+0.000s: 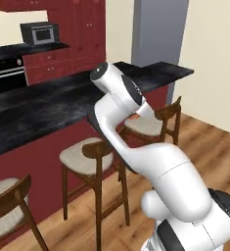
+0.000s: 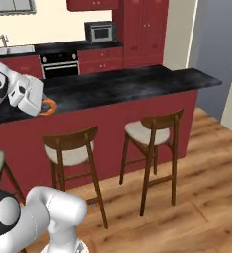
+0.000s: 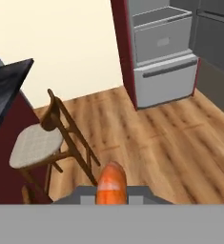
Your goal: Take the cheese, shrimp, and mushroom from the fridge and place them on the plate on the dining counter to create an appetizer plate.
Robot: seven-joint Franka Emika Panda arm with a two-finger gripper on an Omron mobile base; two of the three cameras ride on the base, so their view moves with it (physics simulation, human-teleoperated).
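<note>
Item: shrimp (image 3: 111, 183), orange-pink, pinched between your gripper's (image 2: 44, 107) near-closed jaws and carried above the wood floor beside the dining counter (image 1: 48, 105). Fridge (image 3: 163, 52) stood open well behind, lower drawers showing. Plate, cheese and mushroom: you could not place them from these views. Judged status: shrimp fetched, delivery pending; the standing of the other two foods unknown.

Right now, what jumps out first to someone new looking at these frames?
The white arm carrying the orange shrimp in its shut gripper, beside the black-topped dining counter. Next, the wooden stools lined along its red front. In the hand view, the fridge stands open across the wood floor.
</note>
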